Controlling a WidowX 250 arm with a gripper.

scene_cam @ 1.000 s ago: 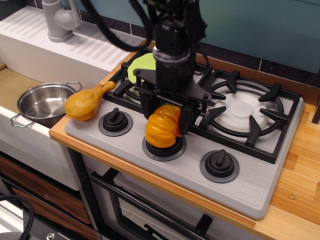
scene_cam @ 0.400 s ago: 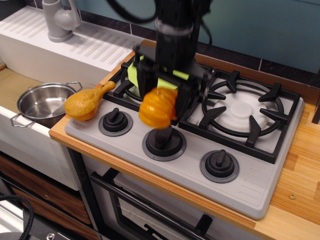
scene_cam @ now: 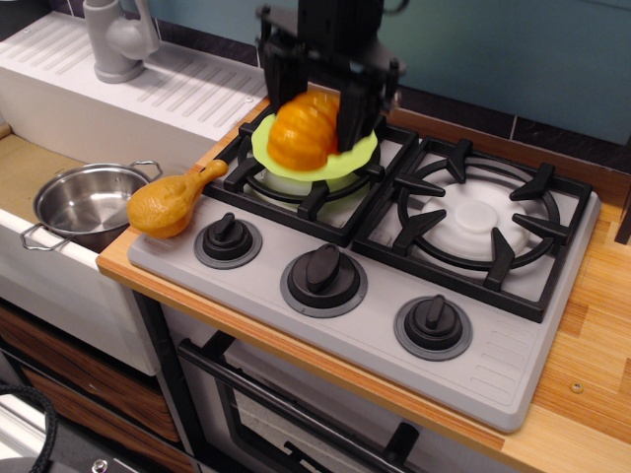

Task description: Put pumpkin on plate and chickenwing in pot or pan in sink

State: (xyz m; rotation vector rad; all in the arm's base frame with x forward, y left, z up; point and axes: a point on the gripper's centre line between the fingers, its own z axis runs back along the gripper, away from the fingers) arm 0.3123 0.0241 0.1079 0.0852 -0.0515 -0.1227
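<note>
My gripper (scene_cam: pixel 308 123) is shut on the ribbed orange pumpkin (scene_cam: pixel 301 133) and holds it just above the lime-green plate (scene_cam: pixel 357 158), which lies on the back-left burner grate. I cannot tell whether the pumpkin touches the plate. The golden chickenwing (scene_cam: pixel 170 202) lies on the stove's front-left corner, its bone end pointing toward the burner. The shiny steel pot (scene_cam: pixel 84 204) stands empty in the sink (scene_cam: pixel 30 168) to the left, close beside the chickenwing.
The grey tap (scene_cam: pixel 116 39) stands on the ribbed white drainboard (scene_cam: pixel 187 84) at the back left. Three black knobs (scene_cam: pixel 323 271) line the stove front. The right burner (scene_cam: pixel 485 222) bears nothing. The wooden counter (scene_cam: pixel 592 355) runs along the right.
My gripper has lifted the pumpkin off the middle knob and carried it back and slightly left, to above the plate. The chickenwing and pot have not moved.
</note>
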